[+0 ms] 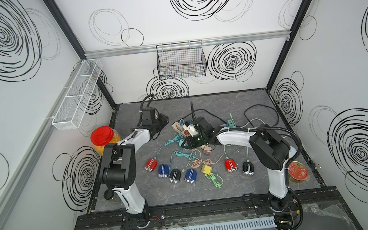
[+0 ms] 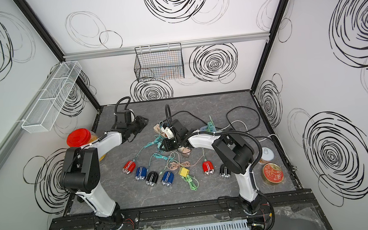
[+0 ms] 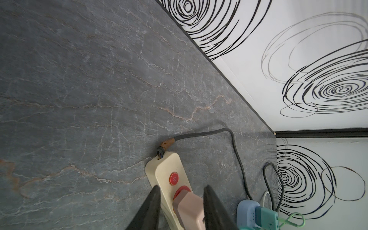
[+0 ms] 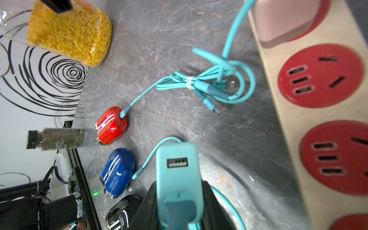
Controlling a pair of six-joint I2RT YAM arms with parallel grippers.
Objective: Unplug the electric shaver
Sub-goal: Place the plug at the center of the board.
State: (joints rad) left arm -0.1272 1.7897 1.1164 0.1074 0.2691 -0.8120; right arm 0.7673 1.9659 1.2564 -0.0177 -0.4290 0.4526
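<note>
The left arm [image 1: 129, 196] and right arm [image 1: 275, 181] match — glossy white shells between bulky black joint housings. Ribbed black conduit [image 1: 277, 128] runs along each — thin red and yellow wires [image 1: 156, 219] show at the bases.

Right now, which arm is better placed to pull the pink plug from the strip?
Probably left: the open left gripper faces the pink plug in the power strip; the right gripper holds the teal adapter.

Power strip [image 4: 298, 115] cut off at the view's edge, pink plug [image 4: 284, 20] blurred, black shaver [image 4: 121, 214] seemingly half hidden
</note>
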